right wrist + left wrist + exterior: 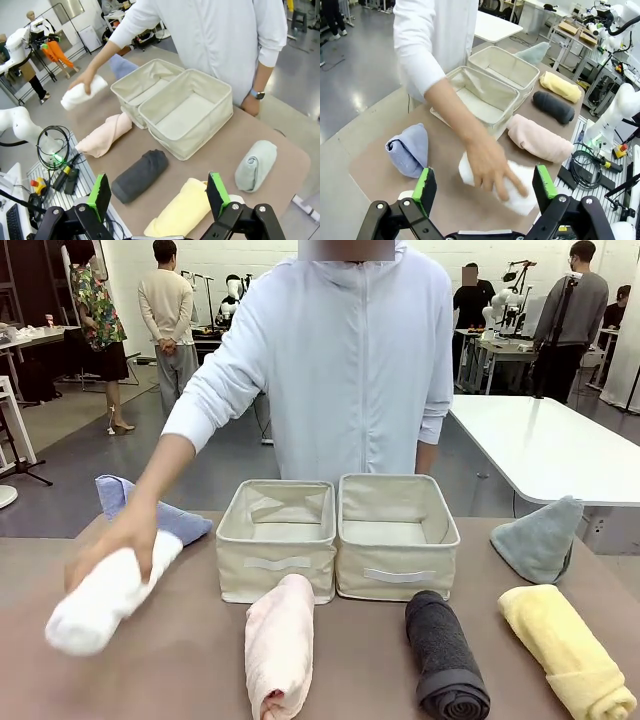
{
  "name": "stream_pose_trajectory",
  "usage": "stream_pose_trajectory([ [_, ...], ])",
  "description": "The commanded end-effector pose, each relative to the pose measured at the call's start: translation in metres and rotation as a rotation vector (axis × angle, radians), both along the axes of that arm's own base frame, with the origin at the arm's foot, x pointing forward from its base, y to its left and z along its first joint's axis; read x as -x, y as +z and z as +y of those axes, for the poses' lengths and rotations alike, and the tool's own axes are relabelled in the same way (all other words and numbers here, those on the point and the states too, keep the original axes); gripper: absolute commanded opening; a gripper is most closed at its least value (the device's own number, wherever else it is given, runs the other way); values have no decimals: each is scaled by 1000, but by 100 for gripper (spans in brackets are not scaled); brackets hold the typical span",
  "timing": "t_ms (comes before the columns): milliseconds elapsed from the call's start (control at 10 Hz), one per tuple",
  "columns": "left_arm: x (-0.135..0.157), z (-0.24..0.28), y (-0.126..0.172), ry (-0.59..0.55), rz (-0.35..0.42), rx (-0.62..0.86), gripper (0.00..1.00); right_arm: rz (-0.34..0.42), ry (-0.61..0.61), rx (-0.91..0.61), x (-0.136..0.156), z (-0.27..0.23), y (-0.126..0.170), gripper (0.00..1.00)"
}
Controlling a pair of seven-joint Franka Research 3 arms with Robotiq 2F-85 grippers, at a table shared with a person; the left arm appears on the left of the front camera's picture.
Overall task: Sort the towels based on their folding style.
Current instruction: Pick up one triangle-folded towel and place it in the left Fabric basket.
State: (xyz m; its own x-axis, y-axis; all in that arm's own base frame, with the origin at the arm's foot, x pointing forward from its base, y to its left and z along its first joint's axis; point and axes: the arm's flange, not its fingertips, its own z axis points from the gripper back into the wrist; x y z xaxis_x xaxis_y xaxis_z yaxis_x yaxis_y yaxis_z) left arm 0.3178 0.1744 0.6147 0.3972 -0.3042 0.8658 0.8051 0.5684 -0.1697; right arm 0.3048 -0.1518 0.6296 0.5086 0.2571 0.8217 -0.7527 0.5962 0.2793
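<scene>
Pictured left of the pair of beige fabric bins [275, 575]: white rolled terry towel [105, 602], under a person's hand [112, 552], long axis slanting from the bins toward the near table edge. Straight ahead of the left gripper [484, 179], green pads spread wide, holding nothing, with roll and hand framed between them. Right gripper [159, 181] equally wide and empty, over the opposite end of the bins, nearer the yellow rolled towel [180, 212] and dark grey rolled towel [140, 175]. In front of the bins, pale pink rolled towel [280, 645]; flanking them, light blue folded triangle [165, 515] and grey-green folded triangle [540, 538]. Probably left-arm work once let go; both bins empty.
</scene>
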Motion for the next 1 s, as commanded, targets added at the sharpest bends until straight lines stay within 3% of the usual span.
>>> stream_pose_trajectory([
  [0, 0, 0, 0, 0, 0, 1, 100, -25, 15, -23, -3, 1, 2, 100],
  [200, -62, -26, 5, 178, 160, -356, 100, -25, 15, -23, -3, 1, 2, 100],
  [400, -129, -58, -3, 328, 411, -739, 100, -25, 15, -23, -3, 1, 2, 100],
  [600, -187, -90, -35, 333, 577, -1023, 100, -25, 15, -23, -3, 1, 2, 100],
  [900, -231, -133, -92, 231, 722, -1172, 100, -25, 15, -23, -3, 1, 2, 100],
])
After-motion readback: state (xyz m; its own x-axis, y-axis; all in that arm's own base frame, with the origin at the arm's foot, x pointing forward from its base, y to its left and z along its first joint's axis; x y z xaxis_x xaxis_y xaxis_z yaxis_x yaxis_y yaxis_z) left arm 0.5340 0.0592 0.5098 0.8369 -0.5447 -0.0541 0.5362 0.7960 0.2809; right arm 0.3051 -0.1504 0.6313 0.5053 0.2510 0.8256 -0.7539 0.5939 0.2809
